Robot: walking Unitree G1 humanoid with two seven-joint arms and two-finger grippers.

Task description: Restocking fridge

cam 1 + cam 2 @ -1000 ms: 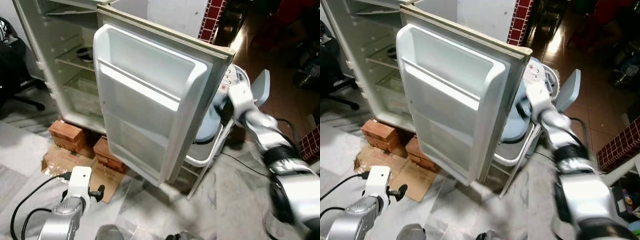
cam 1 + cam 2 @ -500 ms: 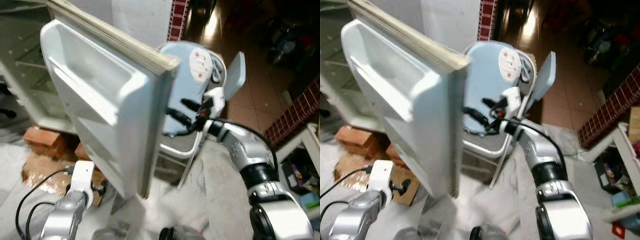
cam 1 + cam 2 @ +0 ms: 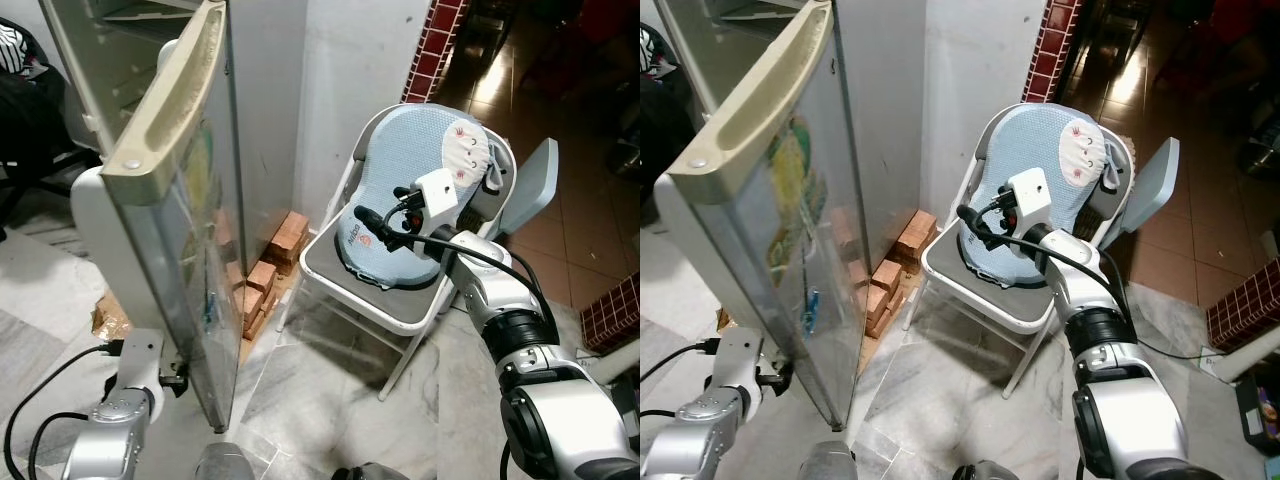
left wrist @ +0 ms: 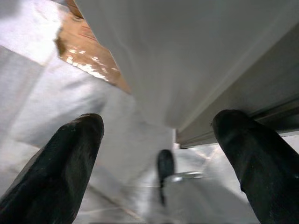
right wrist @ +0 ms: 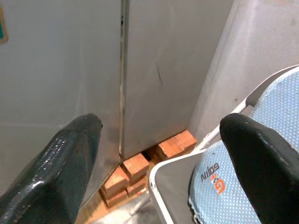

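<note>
While the fridge door (image 3: pixel 170 230) stands open and edge-on toward the camera, the right gripper (image 3: pixel 975 228) hovers over the folding chair (image 3: pixel 985 300), well apart from the door, its fingers spread and holding nothing. The left gripper (image 3: pixel 180 380) sits low beside the door's bottom edge, fingers spread too, the door's underside just ahead between them. The door is grey with a cream top rim and a coloured sticker on its outer face. Red bricks (image 3: pixel 270 265) prop the fridge (image 3: pixel 110 45).
</note>
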